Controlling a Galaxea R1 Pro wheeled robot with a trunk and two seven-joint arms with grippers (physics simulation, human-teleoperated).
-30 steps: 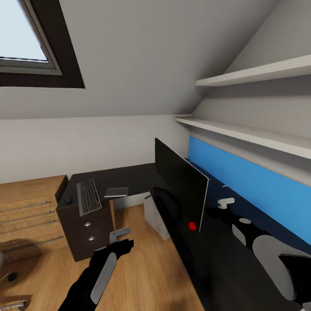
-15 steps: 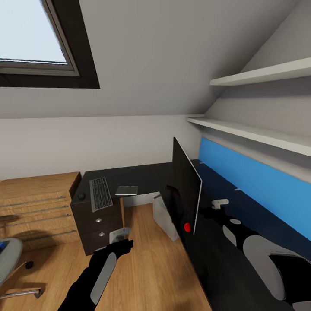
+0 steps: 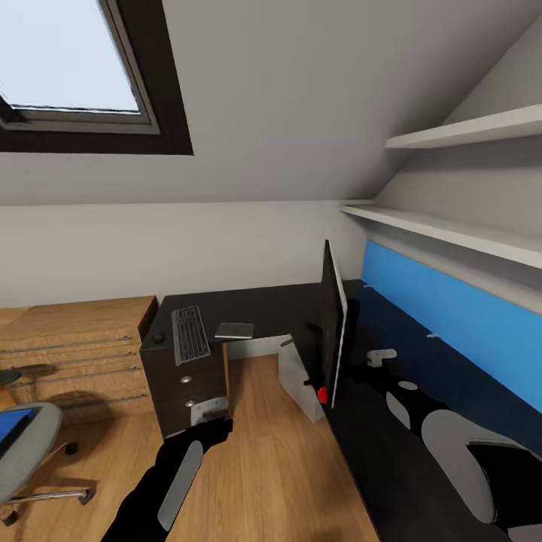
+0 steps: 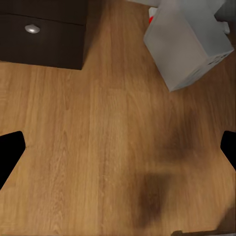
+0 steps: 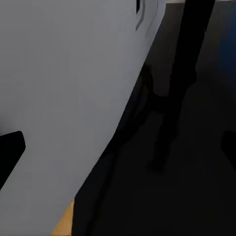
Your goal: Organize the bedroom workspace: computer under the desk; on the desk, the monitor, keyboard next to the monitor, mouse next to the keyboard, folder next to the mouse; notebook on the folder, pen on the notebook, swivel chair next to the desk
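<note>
The left gripper (image 3: 209, 418) is held wide open and empty over bare floor, the computer (image 4: 189, 42) just ahead. The right gripper is held wide open too; the monitor (image 3: 333, 331) stands just beside it on the desk (image 3: 256, 305).

Attic room serving as a home office: sloped ceiling with skylight (image 3: 75, 60), corner desk (image 3: 248, 305) bearing monitor (image 3: 333, 324) and keyboard (image 3: 190, 334), wall shelves (image 3: 452, 229), wooden dresser (image 3: 71, 354).

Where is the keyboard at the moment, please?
In the head view, the keyboard lies on the left end of the dark desk, above the drawers, between a small round black object and a grey notebook.
</note>
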